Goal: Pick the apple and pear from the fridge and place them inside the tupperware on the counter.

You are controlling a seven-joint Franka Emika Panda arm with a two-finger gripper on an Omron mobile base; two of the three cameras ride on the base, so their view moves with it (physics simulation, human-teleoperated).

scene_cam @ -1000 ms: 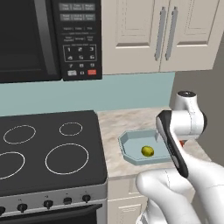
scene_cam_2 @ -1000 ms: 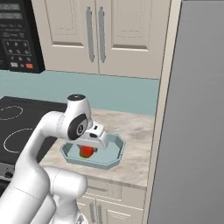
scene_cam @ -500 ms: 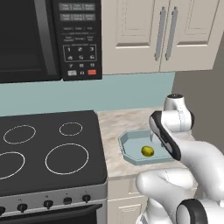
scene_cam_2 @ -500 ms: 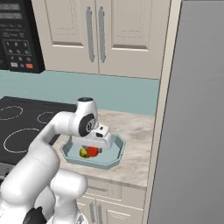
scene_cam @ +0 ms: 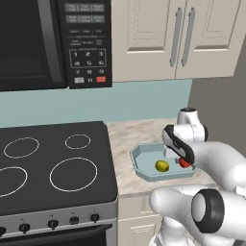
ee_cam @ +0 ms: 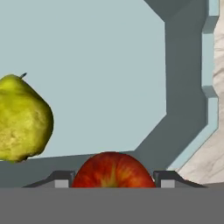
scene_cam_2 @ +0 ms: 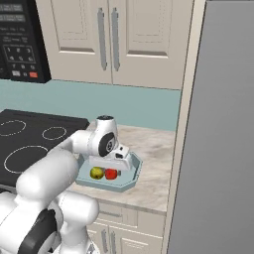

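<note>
The light blue tupperware sits on the beige counter beside the stovetop. Inside it lies the yellow-green pear. The red apple sits just right of the pear, low in the tray. My gripper points down into the tray, and its fingertips hug both sides of the apple. In the left base view my gripper covers part of the apple.
The black stovetop lies left of the tray, with the microwave above it. Cream wall cabinets hang over the counter. The grey fridge door stands shut close to the right.
My hand has shifted a little to the right over the tray with the apple, so the pear now shows beside it. The elbow has swung closer to the base.
</note>
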